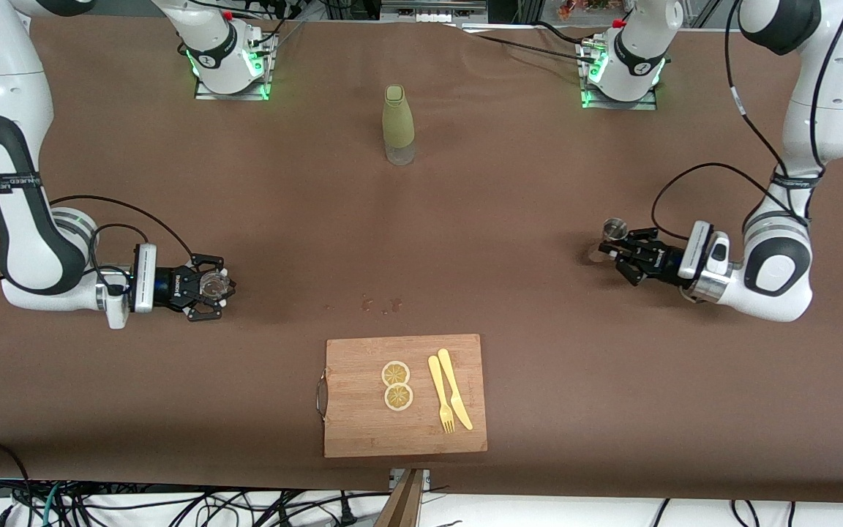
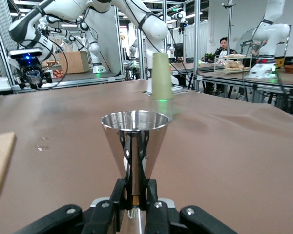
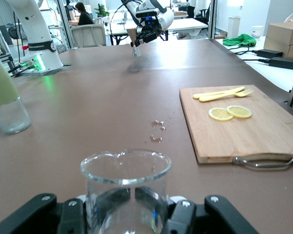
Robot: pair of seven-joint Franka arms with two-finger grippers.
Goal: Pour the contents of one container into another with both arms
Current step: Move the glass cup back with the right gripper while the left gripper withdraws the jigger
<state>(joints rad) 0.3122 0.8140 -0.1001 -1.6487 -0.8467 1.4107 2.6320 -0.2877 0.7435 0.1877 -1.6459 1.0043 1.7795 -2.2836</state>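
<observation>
Left arm comes in from its base at the top of the front view, elbow bent out at its own end of the table, forearm laid low and near level, wrist turned sideways so the fingers point toward the table's middle. Left gripper (image 1: 615, 252) is closed on the jigger (image 1: 615, 230) — in the left wrist view the fingers (image 2: 125, 192) pinch the narrow waist of the jigger (image 2: 135, 146), which stands upright, rim up. It is lifted off the table (image 1: 509, 183).

Right arm mirrors it at its own end: elbow out, forearm low and level, wrist sideways, fingers aimed at the middle. Right gripper (image 1: 218, 287) is clamped around the glass (image 1: 213, 284); in the right wrist view the glass (image 3: 125, 187) sits upright between the black fingers (image 3: 178, 214), rim up. The two held things are well apart, each at its arm's end of the table.

Green bottle (image 1: 398, 124) stands upright between the two bases, untouched. Cutting board (image 1: 405, 395) lies nearer the front camera — two lemon slices (image 1: 396, 385) plus a yellow fork (image 1: 440, 395) and knife (image 1: 454, 388) on it. Small wet spots (image 1: 381, 304) on the cloth between board and bottle.
</observation>
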